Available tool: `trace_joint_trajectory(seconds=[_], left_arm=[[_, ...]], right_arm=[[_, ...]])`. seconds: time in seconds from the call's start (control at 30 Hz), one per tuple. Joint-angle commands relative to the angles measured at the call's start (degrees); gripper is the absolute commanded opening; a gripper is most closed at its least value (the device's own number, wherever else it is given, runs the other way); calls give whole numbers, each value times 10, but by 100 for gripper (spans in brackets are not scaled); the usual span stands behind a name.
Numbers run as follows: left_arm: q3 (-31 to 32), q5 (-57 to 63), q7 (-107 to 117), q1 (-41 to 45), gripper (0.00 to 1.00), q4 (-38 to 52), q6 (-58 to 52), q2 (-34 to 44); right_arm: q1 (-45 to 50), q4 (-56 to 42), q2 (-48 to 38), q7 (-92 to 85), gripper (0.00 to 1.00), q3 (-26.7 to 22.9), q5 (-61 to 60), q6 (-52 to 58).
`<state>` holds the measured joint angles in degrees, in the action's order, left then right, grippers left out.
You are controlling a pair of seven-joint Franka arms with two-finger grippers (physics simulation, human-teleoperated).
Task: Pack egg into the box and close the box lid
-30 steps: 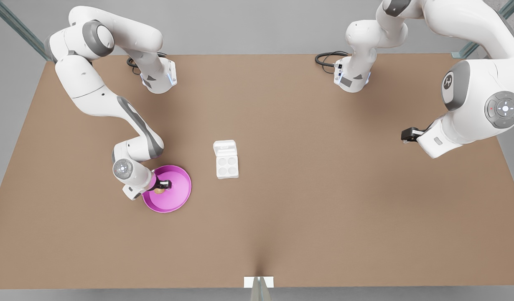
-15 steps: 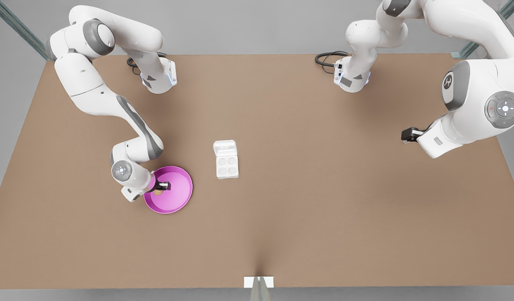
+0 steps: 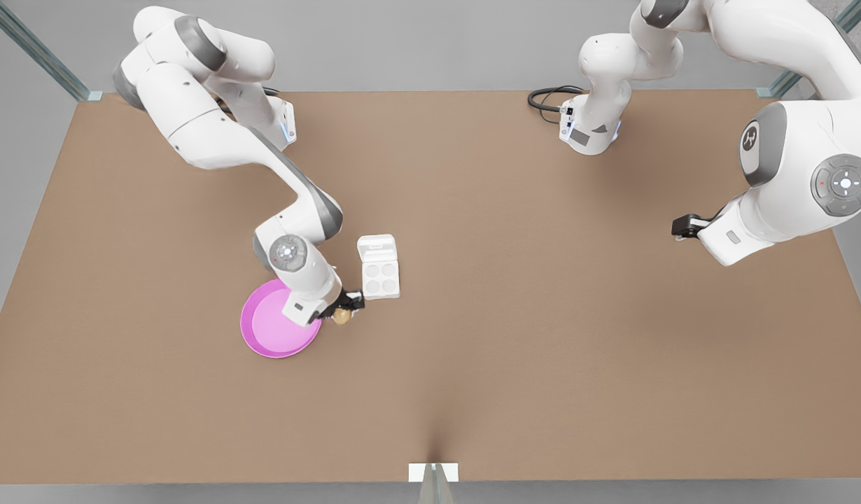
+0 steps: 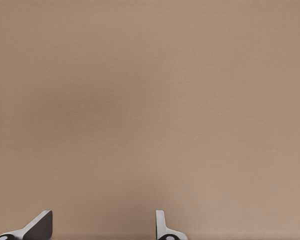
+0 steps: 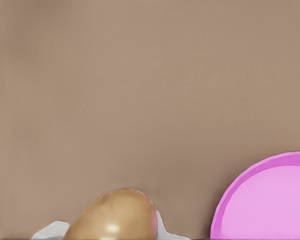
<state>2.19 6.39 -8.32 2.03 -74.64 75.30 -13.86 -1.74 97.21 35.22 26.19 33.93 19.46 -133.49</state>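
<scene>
carrying the small smooth tan egg (image 3: pixel 342 316) in the clamped right claw (image 3: pixel 346 308), between round pink plate (image 3: pixel 262 336) and open white four-cup box (image 3: pixel 380 278); next, lowering into a cup, left claw (image 3: pixel 682 227) waiting spread.

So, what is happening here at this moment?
The right gripper holds the egg between its fingers, above the table, between the pink plate and the box. The box stands open, its lid lying flat behind the tray, and all four cups are empty. The left gripper waits open at the front view's right, far from the box, above bare table. So the egg is not yet packed and the lid is not yet closed.
</scene>
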Motion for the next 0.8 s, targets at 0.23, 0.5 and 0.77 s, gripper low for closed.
trace_joint_trajectory(seconds=[0.23, 0.5, 0.77], left_arm=[[0, 0, 0, 0, 100, 0, 0, 0], [0, 0, 0, 0, 100, 0, 0, 0], [0, 0, 0, 0, 100, -4, 3, -1]], right_arm=[[70, 90, -32, 451, 42, 14, 4, 7], [63, 158, -57, 461, 43, 19, 5, 2], [72, 84, -57, 453, 100, 19, 7, 69]])
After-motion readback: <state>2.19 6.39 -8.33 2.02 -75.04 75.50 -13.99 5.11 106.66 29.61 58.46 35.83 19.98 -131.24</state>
